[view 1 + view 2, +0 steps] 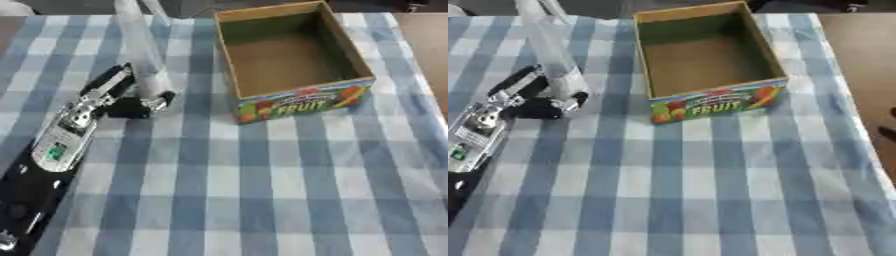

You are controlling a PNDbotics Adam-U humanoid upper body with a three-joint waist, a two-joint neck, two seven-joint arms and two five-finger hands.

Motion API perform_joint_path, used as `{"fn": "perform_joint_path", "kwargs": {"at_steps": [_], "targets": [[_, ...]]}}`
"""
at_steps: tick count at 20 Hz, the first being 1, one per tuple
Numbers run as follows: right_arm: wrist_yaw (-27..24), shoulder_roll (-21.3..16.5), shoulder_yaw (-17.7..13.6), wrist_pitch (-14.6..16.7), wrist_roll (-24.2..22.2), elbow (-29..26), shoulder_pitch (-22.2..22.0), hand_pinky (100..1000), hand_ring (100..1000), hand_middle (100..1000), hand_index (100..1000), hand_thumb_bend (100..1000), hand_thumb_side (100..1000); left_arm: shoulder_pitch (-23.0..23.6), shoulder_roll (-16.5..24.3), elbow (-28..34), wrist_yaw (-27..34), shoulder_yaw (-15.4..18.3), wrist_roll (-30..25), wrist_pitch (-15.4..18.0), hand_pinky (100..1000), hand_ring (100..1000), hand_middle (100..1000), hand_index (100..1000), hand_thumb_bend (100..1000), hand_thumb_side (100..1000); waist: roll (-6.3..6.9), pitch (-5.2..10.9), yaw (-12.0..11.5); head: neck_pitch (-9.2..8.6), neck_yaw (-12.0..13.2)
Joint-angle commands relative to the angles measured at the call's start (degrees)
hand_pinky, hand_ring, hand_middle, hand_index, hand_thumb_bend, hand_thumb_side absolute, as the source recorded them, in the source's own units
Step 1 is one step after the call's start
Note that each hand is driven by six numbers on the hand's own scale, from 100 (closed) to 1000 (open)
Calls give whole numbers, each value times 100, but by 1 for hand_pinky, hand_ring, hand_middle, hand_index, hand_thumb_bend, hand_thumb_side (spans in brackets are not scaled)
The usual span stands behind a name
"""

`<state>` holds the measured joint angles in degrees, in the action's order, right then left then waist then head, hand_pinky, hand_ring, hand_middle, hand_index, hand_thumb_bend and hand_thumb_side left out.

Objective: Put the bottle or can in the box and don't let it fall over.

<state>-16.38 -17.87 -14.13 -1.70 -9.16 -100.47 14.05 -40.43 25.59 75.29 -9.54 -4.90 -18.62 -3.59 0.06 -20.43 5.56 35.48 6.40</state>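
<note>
So my black-and-silver left hand (131,100) has its fingers curled round the base of the tall clear plastic bottle (140,50), standing upright on the blue-checked tablecloth (262,190) just left of the open cardboard fruit box (293,60).

A table (262,200) covered by a blue-and-white checked cloth carries an open brown cardboard box (293,60) with a colourful fruit-printed front. Just left of the box, a tall clear plastic bottle (144,55) stands upright on the cloth. Right of the box, bare brown tabletop shows.
</note>
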Motion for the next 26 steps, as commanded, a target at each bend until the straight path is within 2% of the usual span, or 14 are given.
{"fn": "perform_joint_path", "kwargs": {"at_steps": [1, 10, 14, 15, 21, 26], "targets": [[14, -86, -59, 10, -16, -44, 9, 880, 1000, 1000, 1000, 100, 695, -58, 82, 98, 158, 39, 57, -94, 1000, 651, 821, 462, 100, 257, -11, 134, 3, -85, -8], [6, -85, -55, 2, -28, -42, 2, 881, 1000, 1000, 1000, 100, 694, -141, 157, 448, 421, 66, 195, -112, 1000, 637, 808, 398, 100, 314, -5, 151, 8, -63, -17], [1, -86, -55, -1, -31, -46, 0, 881, 1000, 1000, 1000, 100, 694, -167, 191, 591, 463, 66, 201, -138, 1000, 637, 808, 398, 100, 314, -4, 154, 8, -58, -20], [1, -86, -53, -3, -32, -44, -3, 881, 1000, 1000, 1000, 100, 695, -187, 206, 621, 470, 63, 203, -133, 1000, 629, 794, 343, 100, 318, -5, 159, 12, -52, -14], [0, -92, -60, 3, -28, -44, -17, 881, 1000, 1000, 1000, 100, 694, -429, 256, 975, 684, 46, 202, -101, 1000, 620, 791, 329, 100, 342, -14, 149, 15, -65, -11], [-11, -106, -44, 11, -40, -52, -7, 881, 1000, 1000, 1000, 100, 692, -817, 169, 1190, 830, -34, 215, -178, 1000, 618, 791, 324, 100, 358, -12, 156, 63, -69, 29]]}}
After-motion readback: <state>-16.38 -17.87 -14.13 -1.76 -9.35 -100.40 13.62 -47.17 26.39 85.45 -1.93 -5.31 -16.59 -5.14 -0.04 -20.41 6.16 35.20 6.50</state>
